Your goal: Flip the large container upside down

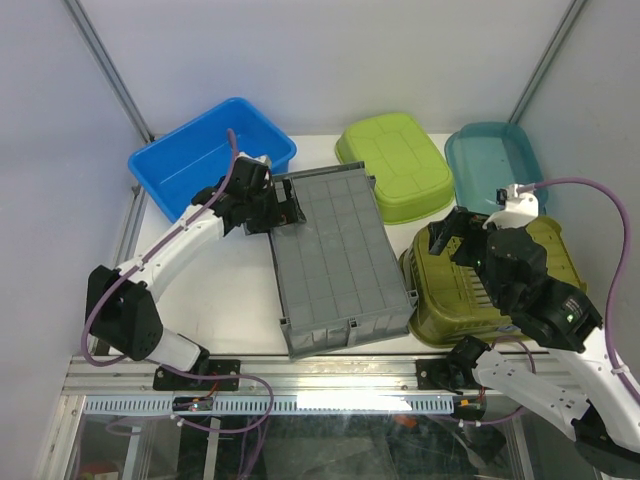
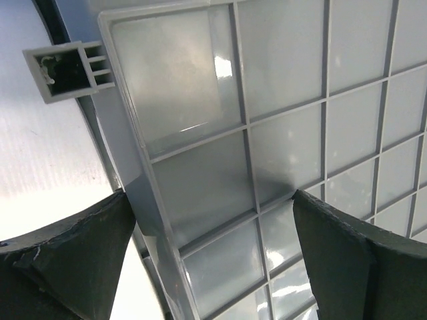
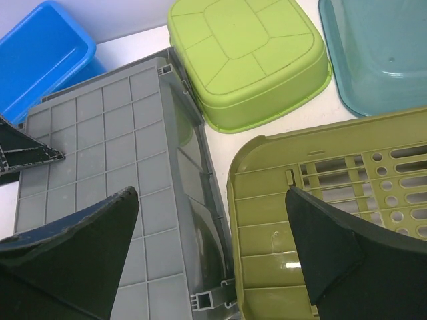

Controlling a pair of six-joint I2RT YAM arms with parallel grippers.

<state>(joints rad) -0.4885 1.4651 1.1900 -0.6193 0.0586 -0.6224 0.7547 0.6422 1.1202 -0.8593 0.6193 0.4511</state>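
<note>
A: Large container [image 1: 335,255]?
B: Lying grid-up on table [image 1: 230,290], between blue tub [image 1: 200,150] and olive basket [image 1: 450,300]; pale walls [image 1: 350,60] enclosing.
A: Grippers?
B: Left gripper [image 2: 212,197] gaping astride its edge, perhaps touching; right gripper [image 3: 211,192] spreading wide, holding nothing.

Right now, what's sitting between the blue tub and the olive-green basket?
The big grey crate, its grid side facing up, lies between the blue tub and the olive basket. The top view shows it.

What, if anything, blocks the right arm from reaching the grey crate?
Likely nothing, so yes: the open right gripper hangs over the olive basket beside the crate, whose right wall looks free.
</note>
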